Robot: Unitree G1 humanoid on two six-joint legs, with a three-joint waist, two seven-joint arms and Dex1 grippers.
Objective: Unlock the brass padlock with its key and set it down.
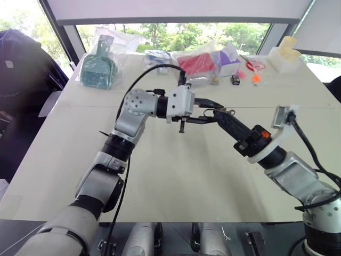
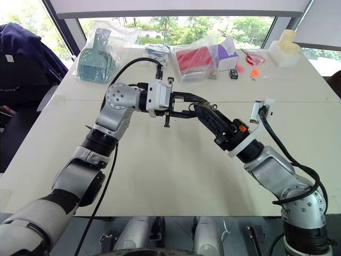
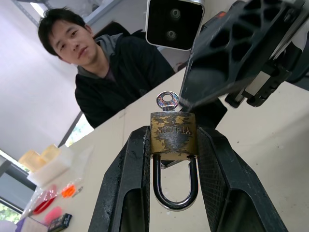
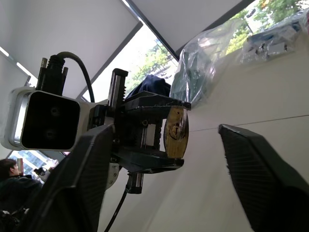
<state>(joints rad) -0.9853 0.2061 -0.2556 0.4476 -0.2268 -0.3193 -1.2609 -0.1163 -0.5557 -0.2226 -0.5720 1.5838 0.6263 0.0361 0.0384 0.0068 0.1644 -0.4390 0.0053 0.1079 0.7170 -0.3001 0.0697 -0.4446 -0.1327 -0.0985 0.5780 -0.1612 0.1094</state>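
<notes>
The left wrist view shows the key [image 3: 167, 100] in the padlock [image 3: 173, 136], pinched by the left gripper [image 3: 173, 159] at center frame; the right gripper [image 4: 164, 159] is spread, touching nothing.

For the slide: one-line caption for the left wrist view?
Left gripper clamps the brass padlock, key inserted, shackle closed.

— Where do we see our left gripper [image 1: 209, 113]?
— Held level above the table [image 1: 176, 176], its fingers meeting our right gripper [image 1: 222, 116] fingertips, something tiny between them.
</notes>
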